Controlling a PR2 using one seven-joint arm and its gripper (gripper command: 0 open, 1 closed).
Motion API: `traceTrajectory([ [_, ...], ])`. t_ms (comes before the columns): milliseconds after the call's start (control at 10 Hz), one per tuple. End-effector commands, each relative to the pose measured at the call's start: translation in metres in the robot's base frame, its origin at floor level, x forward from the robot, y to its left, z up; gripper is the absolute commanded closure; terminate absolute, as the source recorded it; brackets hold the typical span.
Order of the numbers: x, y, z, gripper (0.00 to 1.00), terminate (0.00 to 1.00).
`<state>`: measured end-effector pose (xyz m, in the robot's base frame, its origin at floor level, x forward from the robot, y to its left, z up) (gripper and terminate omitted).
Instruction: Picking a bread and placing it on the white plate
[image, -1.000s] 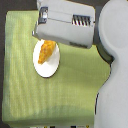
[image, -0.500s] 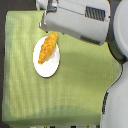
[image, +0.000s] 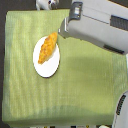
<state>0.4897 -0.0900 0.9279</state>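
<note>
The bread (image: 48, 47), a lumpy golden orange piece, lies tilted across the upper part of the white plate (image: 45, 66). The plate rests on the green cloth, left of centre in the exterior view. My arm comes in from the upper right as a large grey and white body. Its near end, the gripper (image: 63, 29), sits just up and to the right of the bread's top end, with a small gap showing between them. I cannot make out separate fingers, so how the jaws stand is unclear. Nothing is visibly held.
The green cloth (image: 85, 85) covers the table. A small white and dark object (image: 44, 4) sits at the top edge. A pale robot part (image: 121, 107) shows at the lower right corner.
The arm has drawn back toward the exterior view's right, uncovering the top of the bread. The bread stays lying on the plate.
</note>
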Motion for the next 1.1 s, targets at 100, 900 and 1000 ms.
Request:
traceTrajectory([
  [100, -0.017, -0.149, -0.015, 0.00, 0.00],
  [900, -0.030, -0.235, -0.004, 0.00, 0.00],
  [1000, -0.036, -0.248, -0.004, 0.00, 1.00],
])
